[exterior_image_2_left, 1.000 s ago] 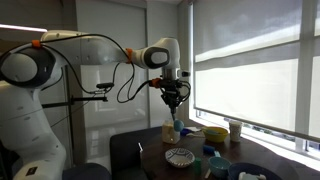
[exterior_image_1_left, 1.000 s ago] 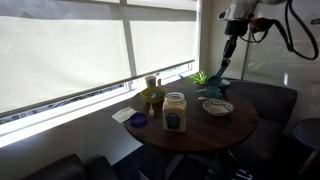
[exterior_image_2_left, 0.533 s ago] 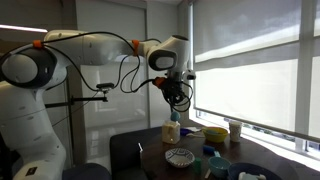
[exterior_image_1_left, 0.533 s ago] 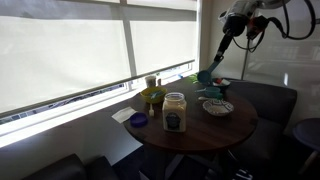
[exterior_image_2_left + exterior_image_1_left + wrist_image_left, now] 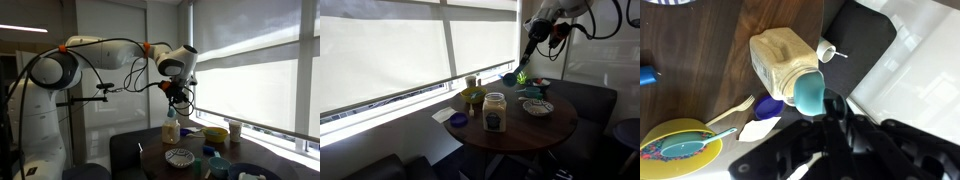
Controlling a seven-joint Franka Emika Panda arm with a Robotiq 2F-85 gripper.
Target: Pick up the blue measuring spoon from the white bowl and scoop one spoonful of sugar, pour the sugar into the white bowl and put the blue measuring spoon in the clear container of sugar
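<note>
My gripper (image 5: 526,57) is shut on the handle of the blue measuring spoon (image 5: 509,76) and holds it high above the table. In the wrist view the spoon's teal scoop (image 5: 808,92) hangs just over the mouth of the clear container of sugar (image 5: 780,62), right in front of my gripper (image 5: 831,106). The container (image 5: 494,112) stands upright mid-table with pale sugar (image 5: 494,104) and a dark label. It also shows in an exterior view (image 5: 172,129), below my gripper (image 5: 180,96). The white bowl (image 5: 538,107) sits beside the container, and in an exterior view (image 5: 180,157) it is near the table's front.
A purple lid and a yellow bowl (image 5: 474,98) stand near the container. In the wrist view a yellow dish (image 5: 680,152) holds a teal utensil, and a white napkin (image 5: 827,48) lies by the table edge. Window blinds run behind the round table (image 5: 520,128).
My gripper has carried the spoon up and away from the white bowl, across towards the sugar container. Nothing on the table has moved.
</note>
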